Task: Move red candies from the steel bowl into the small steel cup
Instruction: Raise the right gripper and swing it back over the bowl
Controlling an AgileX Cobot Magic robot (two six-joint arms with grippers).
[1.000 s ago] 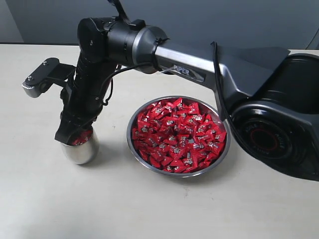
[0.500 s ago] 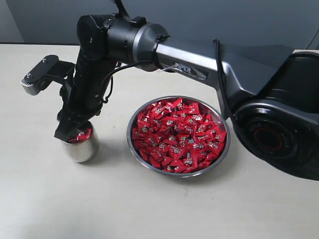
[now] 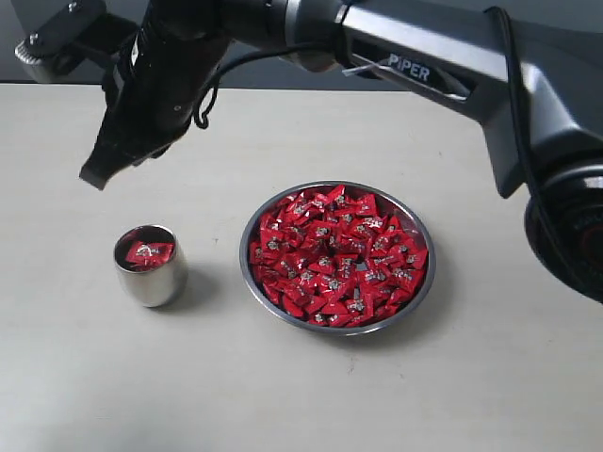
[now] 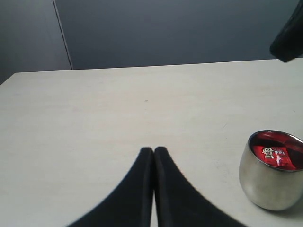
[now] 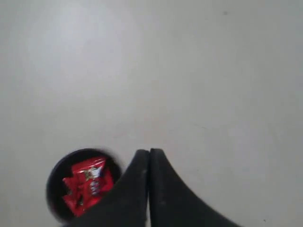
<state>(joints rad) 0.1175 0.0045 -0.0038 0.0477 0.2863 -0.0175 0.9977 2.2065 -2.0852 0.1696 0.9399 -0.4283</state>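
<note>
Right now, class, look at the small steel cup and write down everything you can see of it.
The small steel cup is a handleless tumbler of polished, mirror-like steel with rounded sides. It stands upright on the pale table, apart from the steel bowl. Red candies lie inside, below the rim. No gripper touches it; the right gripper hangs above, shut.
</note>
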